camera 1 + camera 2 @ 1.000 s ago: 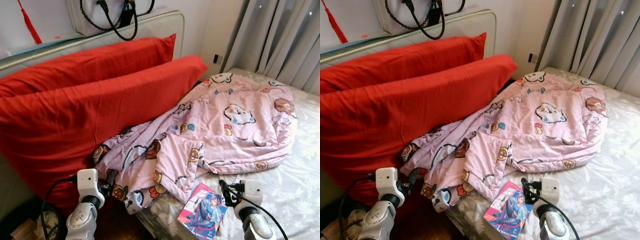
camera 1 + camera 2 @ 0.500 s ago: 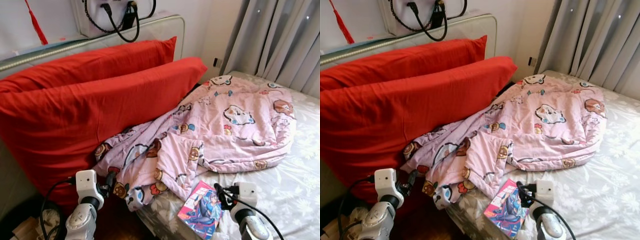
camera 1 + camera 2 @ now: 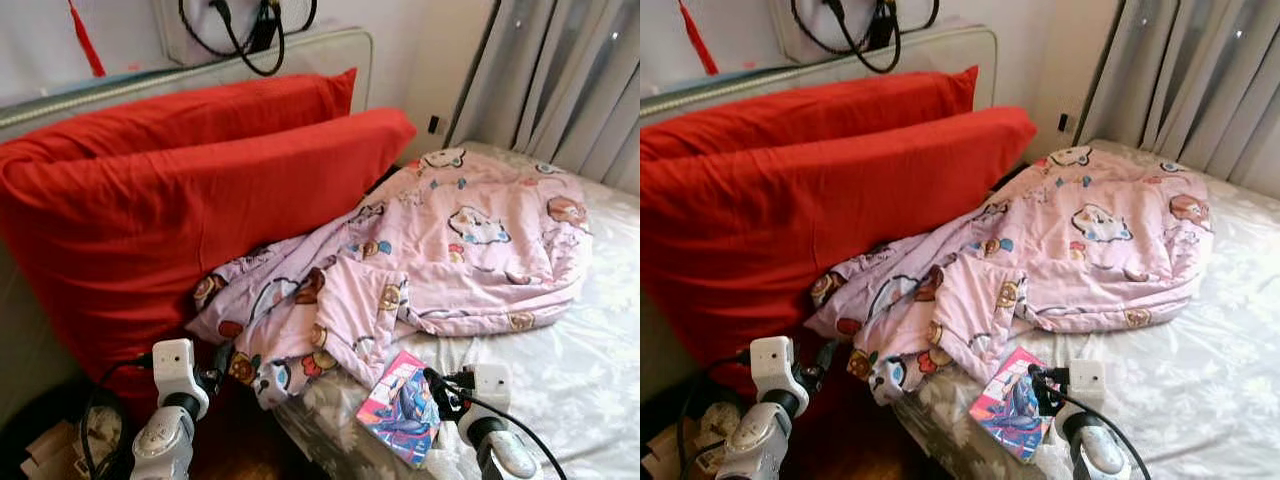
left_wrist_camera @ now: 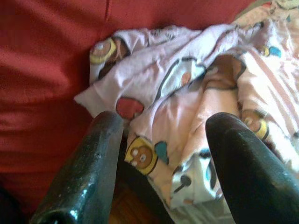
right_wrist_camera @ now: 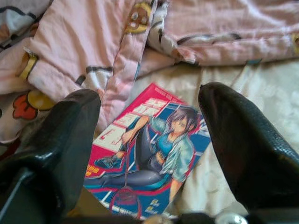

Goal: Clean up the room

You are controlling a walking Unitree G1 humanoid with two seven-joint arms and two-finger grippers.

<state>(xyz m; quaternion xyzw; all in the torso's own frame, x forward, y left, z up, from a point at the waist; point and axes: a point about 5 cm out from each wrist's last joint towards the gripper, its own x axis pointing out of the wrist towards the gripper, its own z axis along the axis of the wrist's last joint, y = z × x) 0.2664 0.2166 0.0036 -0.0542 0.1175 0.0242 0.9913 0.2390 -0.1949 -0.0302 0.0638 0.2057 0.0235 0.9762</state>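
A crumpled pink cartoon-print quilt (image 3: 440, 250) lies across the bed, its corner hanging over the near edge by the red pillows. A comic book (image 3: 398, 408) with a red and blue cover lies flat on the sheet near that edge. My right gripper (image 3: 437, 388) is open just beside the book; in the right wrist view the comic book (image 5: 149, 151) lies between the spread fingers (image 5: 60, 144). My left gripper (image 3: 220, 362) is open, low beside the bed, pointing at the quilt corner (image 4: 187, 107).
Two big red pillows (image 3: 200, 200) lean against the headboard (image 3: 330, 55). Black cables (image 3: 250, 30) hang on the wall above. Grey curtains (image 3: 570, 80) close off the far right. The pale floral sheet (image 3: 570, 370) is bare at the right. Clutter (image 3: 60, 455) sits on the dark floor at lower left.
The camera has shifted slightly, so the scene moved in the frame. My right gripper has closed in on the comic book. The left gripper has moved a little lower by the quilt corner.
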